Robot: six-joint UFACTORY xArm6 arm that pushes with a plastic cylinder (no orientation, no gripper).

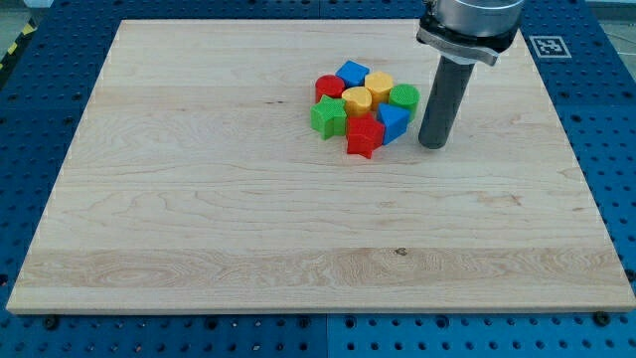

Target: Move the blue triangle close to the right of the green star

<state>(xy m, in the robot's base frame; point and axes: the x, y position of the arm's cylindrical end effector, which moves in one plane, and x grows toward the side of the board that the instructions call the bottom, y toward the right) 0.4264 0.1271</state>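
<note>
Near the board's (199,219) top edge, right of centre, blocks sit bunched together. My tip (432,146) grasps nothing, resting just right of the blue triangle (394,122). That triangle lies at the cluster's right; the green star (327,117) is at its left.

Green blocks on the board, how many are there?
2. The green star sits at the cluster's left edge; a round green block sits at its right edge, beside my tip. Others could be hidden.
</note>
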